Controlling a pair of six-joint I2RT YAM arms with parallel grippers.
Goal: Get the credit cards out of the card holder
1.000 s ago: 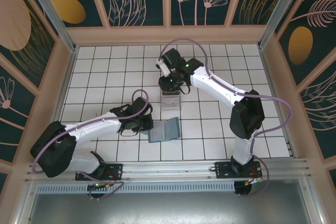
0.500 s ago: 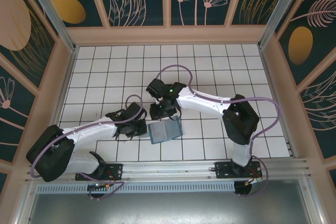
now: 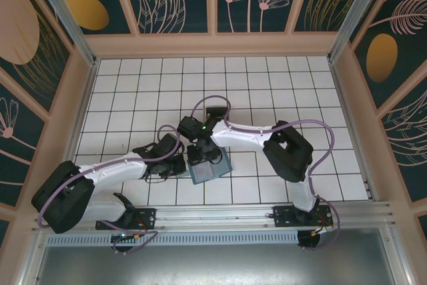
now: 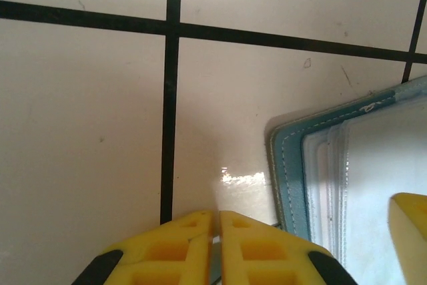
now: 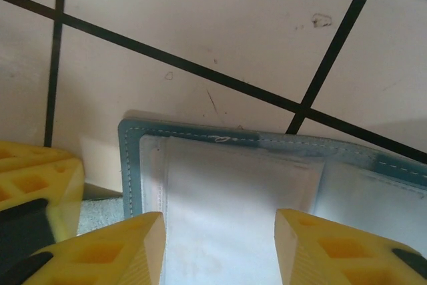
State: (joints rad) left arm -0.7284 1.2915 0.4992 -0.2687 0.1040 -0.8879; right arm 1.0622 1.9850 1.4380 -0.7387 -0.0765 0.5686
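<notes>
card holder (image 3: 213,171): top-left part hidden beneath right tool (image 3: 200,153) from above; cut off at right and bottom edges in both wrist views.
pale panel (image 5: 230,211): card or clear pocket, impossible to tell.
left tool (image 4: 217,241): tips alone visible, rest below frame edge.
right tool's fingers (image 5: 107,251): bases cut off at bottom edge.

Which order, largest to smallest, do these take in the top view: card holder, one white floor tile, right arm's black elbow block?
1. right arm's black elbow block, though it sits nearer the camera
2. card holder, partly hidden
3. white floor tile
</notes>
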